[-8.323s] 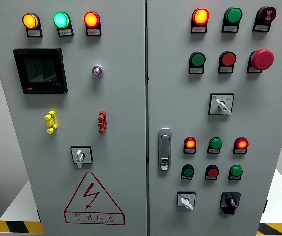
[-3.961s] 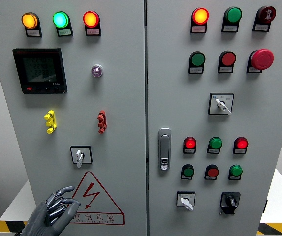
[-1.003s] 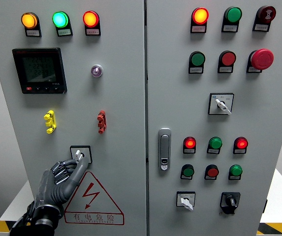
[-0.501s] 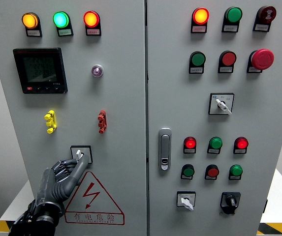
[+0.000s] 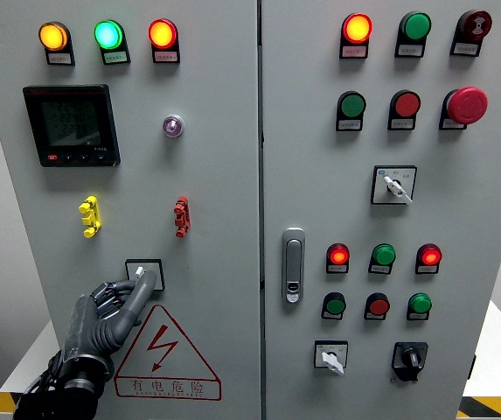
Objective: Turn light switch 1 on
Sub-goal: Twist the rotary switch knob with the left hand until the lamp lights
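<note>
Light switch 1 appears to be the small rotary selector on the left cabinet door, sitting just above the red hazard triangle and at about 5 o'clock from the yellow clip. It is a square plate with a short white lever knob that points roughly toward 7 o'clock. The left hand rises from the lower left corner, fingers curled together, with the longest fingertips touching or nearly touching the knob (whether they actually pinch it I cannot tell from this angle). The right hand is not in view.

As a judgement, such a knob is rigid plastic, light, fixed to the panel, and turns against a spring detent, so it likely needs a firm twist, not a push. Its smooth, narrow lever could slip from metal fingers; the best hold is probably across the lever's flat sides, near its base.
</note>
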